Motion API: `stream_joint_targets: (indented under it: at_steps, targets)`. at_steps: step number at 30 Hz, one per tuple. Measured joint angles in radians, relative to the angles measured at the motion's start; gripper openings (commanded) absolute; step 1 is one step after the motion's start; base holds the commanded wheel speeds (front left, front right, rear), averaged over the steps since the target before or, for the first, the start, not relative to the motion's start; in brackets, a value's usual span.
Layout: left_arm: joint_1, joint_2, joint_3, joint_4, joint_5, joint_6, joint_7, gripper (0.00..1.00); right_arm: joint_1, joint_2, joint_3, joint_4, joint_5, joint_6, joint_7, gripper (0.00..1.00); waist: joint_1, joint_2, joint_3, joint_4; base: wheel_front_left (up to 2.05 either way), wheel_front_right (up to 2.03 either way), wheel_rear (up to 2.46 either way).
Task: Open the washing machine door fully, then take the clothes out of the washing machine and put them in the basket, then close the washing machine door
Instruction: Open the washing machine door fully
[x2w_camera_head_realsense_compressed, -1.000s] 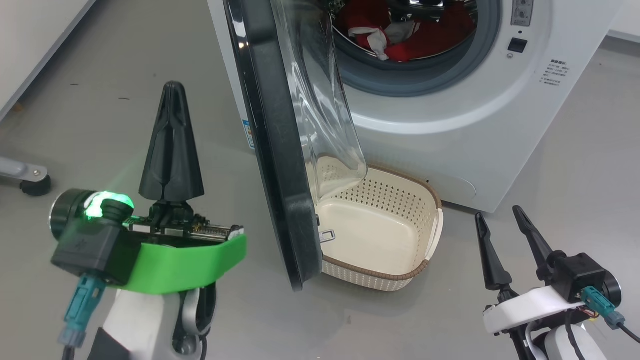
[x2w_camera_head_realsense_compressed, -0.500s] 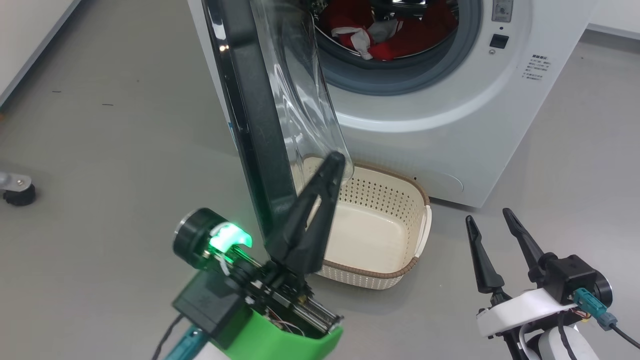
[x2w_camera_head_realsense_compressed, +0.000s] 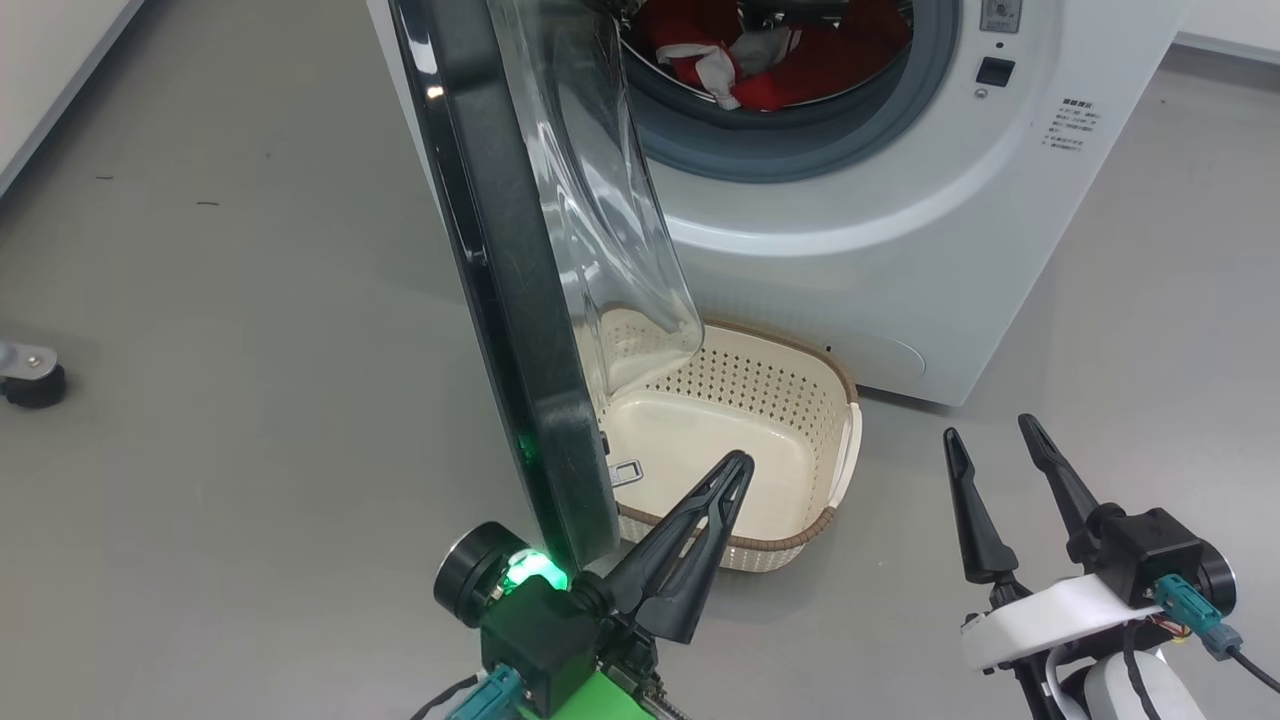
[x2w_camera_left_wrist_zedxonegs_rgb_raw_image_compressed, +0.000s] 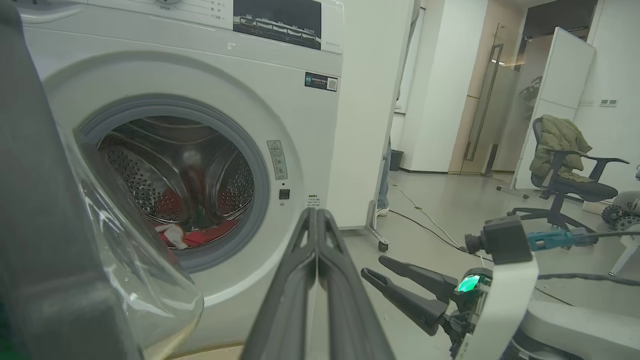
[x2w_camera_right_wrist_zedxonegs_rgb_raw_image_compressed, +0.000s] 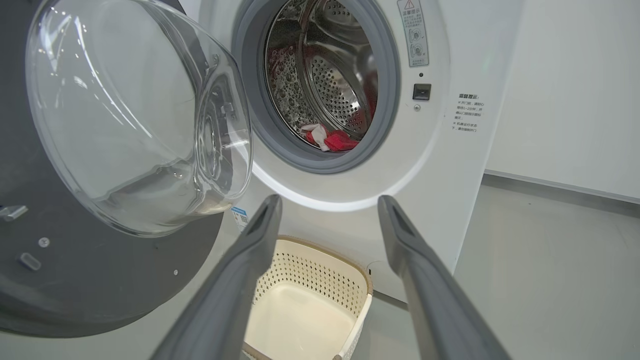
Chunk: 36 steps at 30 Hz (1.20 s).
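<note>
Left hand (x2w_camera_head_realsense_compressed: 735, 470) pressed together near the lower edge of the open door (x2w_camera_head_realsense_compressed: 500, 260); right hand (x2w_camera_head_realsense_compressed: 988, 430) spread.
Red and white clothes (x2w_camera_head_realsense_compressed: 790, 80) lie inside the washing machine (x2w_camera_head_realsense_compressed: 900, 250); the basket (x2w_camera_head_realsense_compressed: 800, 540) sits on the floor (x2w_camera_head_realsense_compressed: 250, 350) just before it.

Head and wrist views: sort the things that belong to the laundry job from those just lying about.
Job: washing machine, its open door, red and white clothes inside, empty basket.
Lying about: office chair, jacket over it, cable, caster.
</note>
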Motion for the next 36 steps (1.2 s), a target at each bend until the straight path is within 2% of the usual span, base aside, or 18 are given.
stream_joint_targets:
  at_steps: [6,16,36]
  targets:
    - [0.038,0.008,0.008,0.075,-0.011,0.003,0.042,0.00,0.000,0.003,-0.003,0.000,-0.014,0.007,0.000,1.00,0.0000,0.0000,0.006,0.002,0.00,0.00,0.00]
    - [0.058,0.012,0.075,0.151,-0.045,0.055,0.059,0.00,0.000,0.005,-0.008,0.001,-0.020,0.008,0.000,1.00,0.0000,0.0000,0.009,0.002,0.00,0.00,0.00]
    - [0.058,0.010,0.118,0.210,-0.067,0.072,0.058,0.00,0.000,0.008,-0.016,0.005,-0.022,0.012,0.000,1.00,0.0000,0.0000,0.000,0.001,0.00,0.00,0.00]
